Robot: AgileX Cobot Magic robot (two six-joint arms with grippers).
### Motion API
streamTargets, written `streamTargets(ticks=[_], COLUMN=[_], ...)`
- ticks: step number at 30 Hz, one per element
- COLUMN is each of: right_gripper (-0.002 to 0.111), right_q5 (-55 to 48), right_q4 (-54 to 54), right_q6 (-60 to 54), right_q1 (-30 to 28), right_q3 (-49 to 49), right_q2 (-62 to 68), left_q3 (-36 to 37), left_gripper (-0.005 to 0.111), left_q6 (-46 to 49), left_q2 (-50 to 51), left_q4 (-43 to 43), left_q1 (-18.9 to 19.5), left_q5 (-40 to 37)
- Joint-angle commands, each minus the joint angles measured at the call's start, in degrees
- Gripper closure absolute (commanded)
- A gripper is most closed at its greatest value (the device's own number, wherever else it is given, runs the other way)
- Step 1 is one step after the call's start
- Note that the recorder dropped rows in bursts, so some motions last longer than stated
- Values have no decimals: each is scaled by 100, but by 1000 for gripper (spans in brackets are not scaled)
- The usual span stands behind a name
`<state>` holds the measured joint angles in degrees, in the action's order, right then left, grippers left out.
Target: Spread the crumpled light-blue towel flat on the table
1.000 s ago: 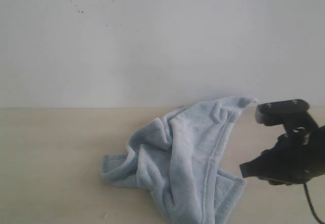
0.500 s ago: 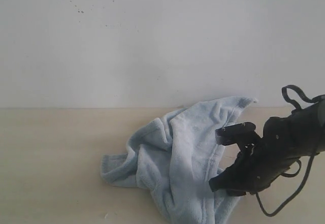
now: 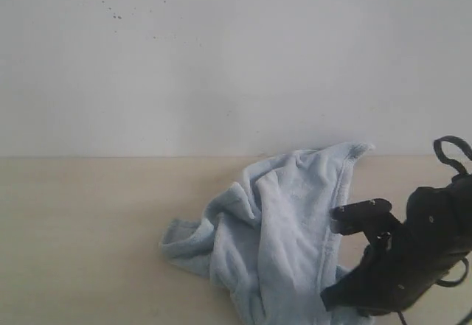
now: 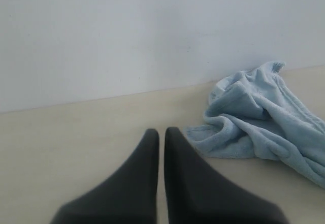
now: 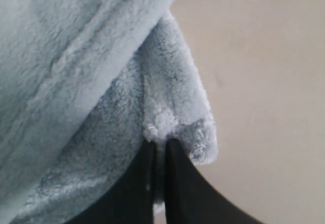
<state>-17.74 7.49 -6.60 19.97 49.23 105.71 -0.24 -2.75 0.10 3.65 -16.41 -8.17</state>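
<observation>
The towel [image 3: 280, 229] lay crumpled on the table [image 3: 88, 222], bunched into one heap of folds and far from flat. One corner of it rose in a peak toward the wall [image 3: 221, 60], a low lobe trailed off the heap on the left side of the exterior view, and a stitched hem ran down along the right side of the folds. The near end of the towel ran out of that view, so its full outline could not be made out.

At the towel's edge on the right side of the exterior view sat the right gripper [image 5: 158, 144], a dark bulk with a cable looped above it. Its fingers [image 5: 139, 188] were drawn almost together and pinched a fold of the fleece at a rounded corner of the cloth (a thin strip of pile showed in the slit between them). Bare table showed just beyond that corner.

Well apart from the towel, on its lobe side, the left gripper [image 4: 161, 131] was over bare table with its fingers closed to a narrow slit and nothing between them. Behind the towel, the table met the plain white wall, which bore a few small dark specks high up.
</observation>
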Motion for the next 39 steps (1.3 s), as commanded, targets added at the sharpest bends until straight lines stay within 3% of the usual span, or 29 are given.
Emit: streamTargets(ticks=[1,9,13,18,30,34,39], right_gripper=[108,108,108,108,108,108,108], right_q5=[-414,-1126,-1814,-2627,-3890,-4047,-4547], right_q4=[-78,-106,-835,-1970,-2417,-2711,-1831], right_q6=[-152,-490,-215,218,-27,58,-350], right_q1=[3,3,-7,-7,-7,-7,-7], right_q3=[-821,-656,-59,841,2685,2810,2407], right_q2=[-1168,-3488,-3964,-4040,-4053,-4197,-4215], left_q3=[24,24,24,24,24,24,24], left_gripper=[103,103,103,103,103,103,103], left_q6=[31,31,31,31,31,31,31], left_q2=[-10,-10,-10,-10,-10,-10,-10], left_q4=[1,14,14,14,14,14,14], left_q1=[-14,-14,-14,-14,-14,-14,-14], left_q5=[72,72,72,72,72,72,72])
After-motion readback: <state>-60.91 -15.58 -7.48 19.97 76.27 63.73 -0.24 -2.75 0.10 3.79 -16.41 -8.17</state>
